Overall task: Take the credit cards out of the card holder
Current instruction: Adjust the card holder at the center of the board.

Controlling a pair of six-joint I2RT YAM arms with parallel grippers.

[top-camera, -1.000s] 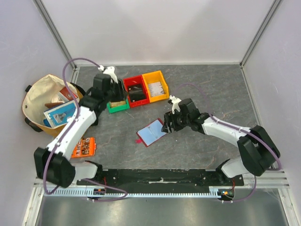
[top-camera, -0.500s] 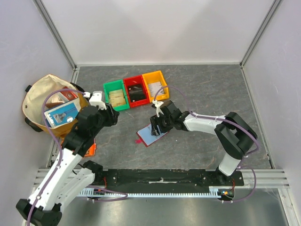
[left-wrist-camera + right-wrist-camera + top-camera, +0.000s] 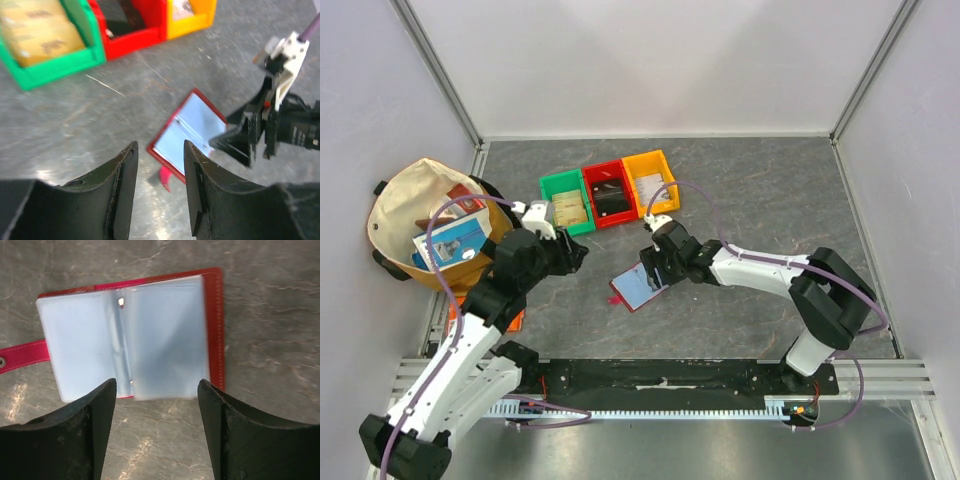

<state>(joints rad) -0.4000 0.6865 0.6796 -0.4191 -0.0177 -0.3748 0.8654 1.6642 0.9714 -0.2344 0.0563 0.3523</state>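
The card holder point(image 3: 637, 286) lies open on the grey table, red cover down, pale blue sleeves up; it also shows in the left wrist view point(image 3: 187, 131) and the right wrist view point(image 3: 132, 335). Its red strap point(image 3: 20, 356) sticks out to one side. My right gripper point(image 3: 655, 268) is open and empty, just over the holder's edge, fingers point(image 3: 95, 425) apart. My left gripper point(image 3: 572, 252) is open and empty, to the left of the holder, pointing at it. No cards show in the sleeves.
Green point(image 3: 567, 205), red point(image 3: 609, 193) and yellow point(image 3: 652, 181) bins stand in a row behind the holder, with cards inside. A beige bag point(image 3: 425, 225) of items sits at the far left. An orange flat packet point(image 3: 510, 318) lies under my left arm.
My left arm pulled back from the green bin and swung down toward the holder. My right gripper moved left to the holder's edge.
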